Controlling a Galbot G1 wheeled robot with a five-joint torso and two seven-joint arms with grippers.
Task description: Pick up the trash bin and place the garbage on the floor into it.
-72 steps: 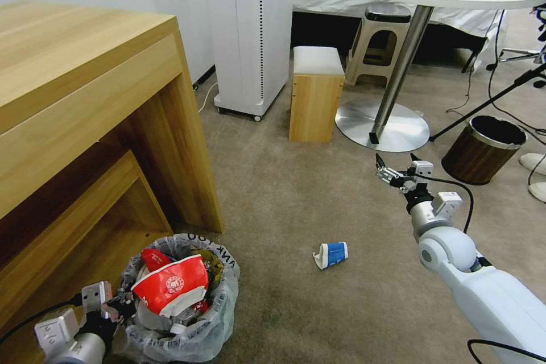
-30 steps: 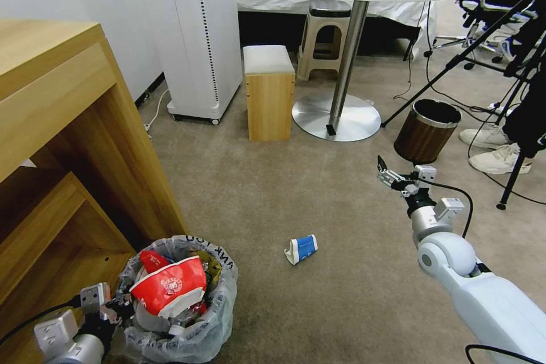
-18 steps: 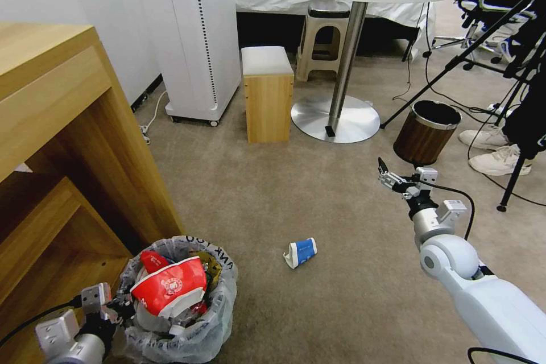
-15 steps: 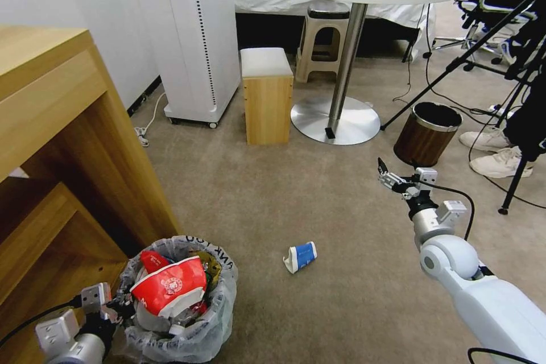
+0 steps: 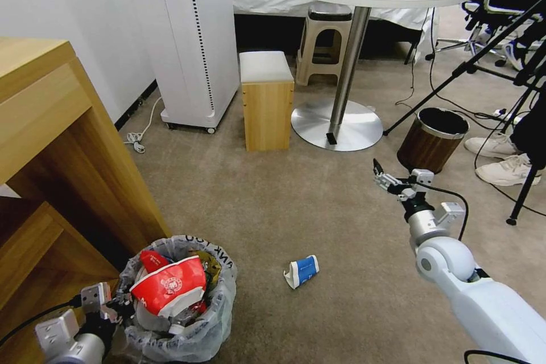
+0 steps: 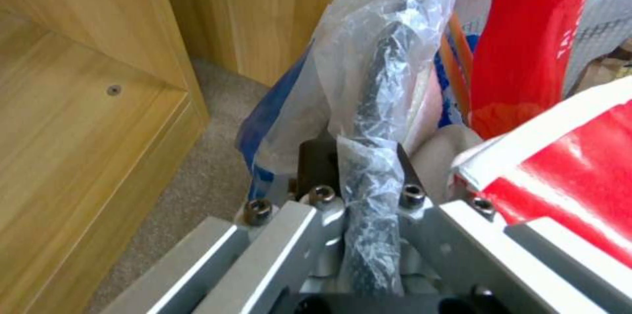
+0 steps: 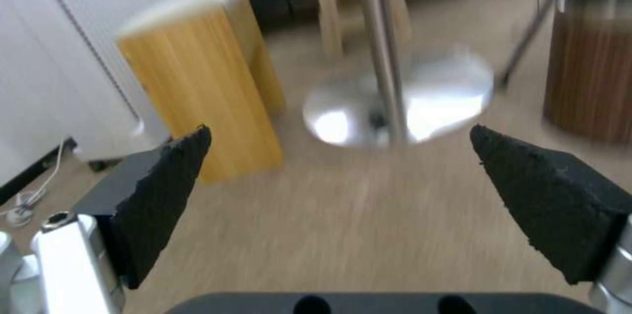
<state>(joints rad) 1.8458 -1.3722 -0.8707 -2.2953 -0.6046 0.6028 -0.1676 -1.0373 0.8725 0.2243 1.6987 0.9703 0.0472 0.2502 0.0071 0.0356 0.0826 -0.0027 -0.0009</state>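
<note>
Left gripper (image 5: pixel 116 310) clamps trash bin (image 5: pixel 219 301) holding red-white cup (image 5: pixel 169 287)

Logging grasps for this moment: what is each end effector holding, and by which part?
The left end effector is shut on the trash bin, pinching its bag-covered rim. The right end effector is open above the floor, holding nothing.
</note>
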